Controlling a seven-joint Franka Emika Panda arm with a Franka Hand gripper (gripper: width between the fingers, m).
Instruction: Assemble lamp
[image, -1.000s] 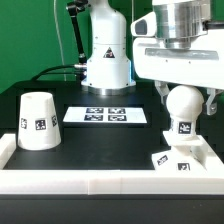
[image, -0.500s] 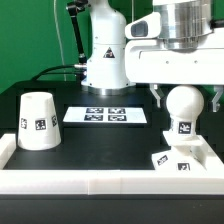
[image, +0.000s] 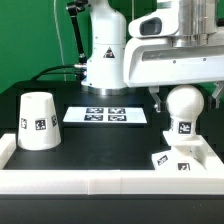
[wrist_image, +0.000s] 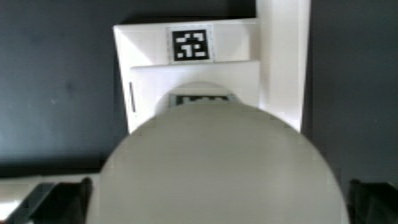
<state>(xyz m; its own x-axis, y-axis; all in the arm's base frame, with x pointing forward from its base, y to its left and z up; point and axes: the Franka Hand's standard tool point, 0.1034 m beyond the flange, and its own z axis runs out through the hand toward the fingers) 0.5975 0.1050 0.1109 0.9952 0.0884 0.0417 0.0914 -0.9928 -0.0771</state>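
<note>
Exterior view shows your tool (image: 187, 97) hanging over the bulb (image: 183, 108) with its jaws spread wide, one on each side of the bulb's upper part and neither touching it; the tool has hold of nothing. The bulb stands upright on the low sloped base (image: 180, 158), directly beneath it on the dark surface (image: 110, 145). The marker board (image: 105, 115) lies flat near the bulb, toward the exterior view's left. The shade (image: 38, 120) stands mouth down to the left of that board, well apart from the bulb.

From the wrist view you look straight down on the bulb (wrist_image: 210, 160); its rounded top fills the space between the jaws, with a gap at each side; the base (wrist_image: 160, 50) and one of its tags show past the bulb.
</note>
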